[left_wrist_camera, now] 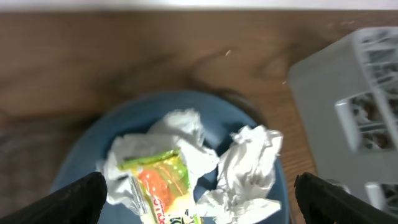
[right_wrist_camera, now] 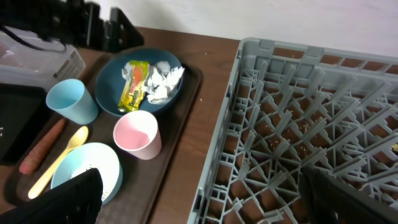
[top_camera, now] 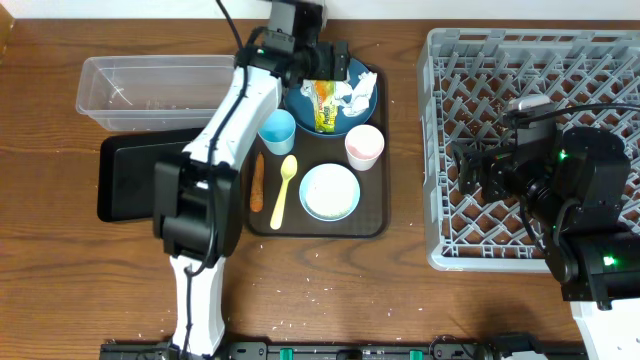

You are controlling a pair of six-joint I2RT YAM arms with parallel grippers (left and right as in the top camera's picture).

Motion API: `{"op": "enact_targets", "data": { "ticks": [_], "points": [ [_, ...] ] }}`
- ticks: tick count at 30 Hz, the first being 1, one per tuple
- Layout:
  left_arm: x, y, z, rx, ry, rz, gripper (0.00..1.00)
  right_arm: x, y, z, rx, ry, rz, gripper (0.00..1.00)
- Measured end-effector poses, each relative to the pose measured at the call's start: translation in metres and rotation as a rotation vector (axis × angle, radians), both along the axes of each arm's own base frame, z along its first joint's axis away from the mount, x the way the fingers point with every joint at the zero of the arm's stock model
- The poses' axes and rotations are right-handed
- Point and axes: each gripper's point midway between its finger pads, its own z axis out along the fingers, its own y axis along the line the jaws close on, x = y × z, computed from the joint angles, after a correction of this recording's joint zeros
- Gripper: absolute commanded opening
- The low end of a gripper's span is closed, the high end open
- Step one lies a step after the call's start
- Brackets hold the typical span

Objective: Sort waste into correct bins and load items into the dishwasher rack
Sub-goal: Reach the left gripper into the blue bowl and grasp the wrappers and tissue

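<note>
Tissue (top_camera: 352, 92), wrapper (top_camera: 324, 106) lie on blue plate (top_camera: 345, 127), 12 o'clock on brown tray (top_camera: 372, 205). I judge nothing sorted; rack (top_camera: 600, 70) holds no dishes. Left end effector (top_camera: 333, 62) wide above plate, right end effector (top_camera: 468, 172) wide over rack.

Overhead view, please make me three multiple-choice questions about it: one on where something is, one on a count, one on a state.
1. Where does the snack wrapper lie? A on the dark-blue plate; B in the clear tub; C in the rack.
2. How many cups stand on the brown tray? A one; B two; C three.
3. How is the left pincer? A open; B shut on the wrapper; C shut on nothing.
Answers: 1 A, it lies on the plate among crumpled tissue. 2 B, a light-blue cup and a pink cup. 3 A, it stands wide open above the plate.
</note>
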Motion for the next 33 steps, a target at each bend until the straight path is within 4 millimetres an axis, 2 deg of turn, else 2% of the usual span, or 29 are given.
{"op": "enact_targets", "data": {
  "ticks": [4,7,10,16,27,28,29,30,32,33],
  "points": [
    [-0.003,0.007,-0.036,0.032,0.093,0.085,0.98,0.000,-0.001,0.000,-0.003,0.000,-0.005,0.99],
    [-0.003,0.007,-0.054,0.081,0.108,0.130,0.98,0.000,-0.002,0.000,-0.005,0.000,-0.008,0.99],
    [-0.005,0.000,-0.062,0.141,0.092,0.158,0.98,0.000,-0.002,0.000,-0.005,0.001,-0.008,0.99],
    [-0.009,-0.018,-0.065,0.194,0.052,0.169,0.98,-0.001,-0.002,-0.002,-0.006,0.009,-0.008,0.99],
    [-0.011,-0.009,-0.109,0.242,0.114,0.183,0.98,-0.001,-0.002,-0.003,-0.007,0.013,-0.008,0.99],
    [-0.011,-0.009,-0.110,0.242,0.116,0.182,0.95,-0.001,-0.002,-0.003,-0.006,0.013,-0.008,0.99],
    [-0.011,-0.010,-0.110,0.238,0.117,0.182,0.83,-0.001,-0.002,-0.003,-0.007,0.013,-0.008,0.99],
    [-0.011,-0.010,-0.110,0.237,0.116,0.181,0.54,-0.001,-0.002,-0.003,-0.007,0.013,-0.008,0.99],
    [-0.011,-0.011,-0.110,0.233,0.118,0.180,0.27,-0.001,-0.002,-0.003,-0.007,0.013,-0.008,0.99],
    [-0.012,-0.011,-0.110,0.232,0.121,0.177,0.19,-0.001,-0.002,-0.003,-0.007,0.014,-0.008,0.99]
  ]
}}
